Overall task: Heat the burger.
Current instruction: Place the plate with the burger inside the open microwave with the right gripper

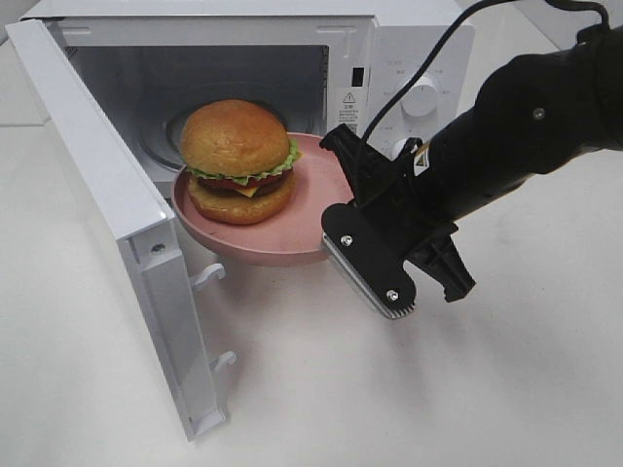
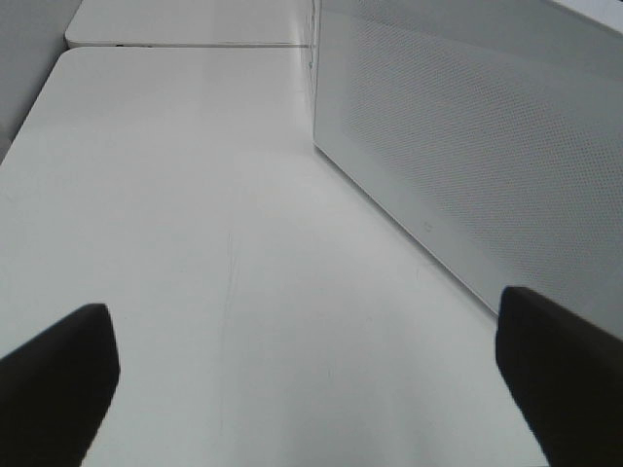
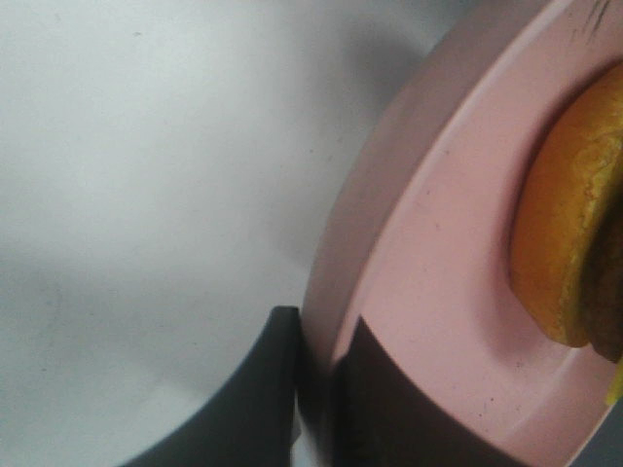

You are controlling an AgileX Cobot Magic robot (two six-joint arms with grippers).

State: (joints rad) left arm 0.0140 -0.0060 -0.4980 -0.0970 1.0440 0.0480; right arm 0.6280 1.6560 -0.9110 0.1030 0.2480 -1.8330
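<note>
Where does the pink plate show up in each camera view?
Exterior high: pink plate at centre, in the microwave's open mouth, carrying the burger.
Left wrist: not in it.
Right wrist: close up, rim clamped by the right gripper.
Shared landmark: the burger's bun, in exterior high and right wrist.

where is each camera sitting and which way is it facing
Exterior high: above, facing down at microwave, burger, pink plate; right gripper shows.
Left wrist: low over table, facing along microwave's side; open left gripper shows.
Right wrist: at the plate's rim, right gripper shut on it.
Exterior high and right wrist share burger and plate.
</note>
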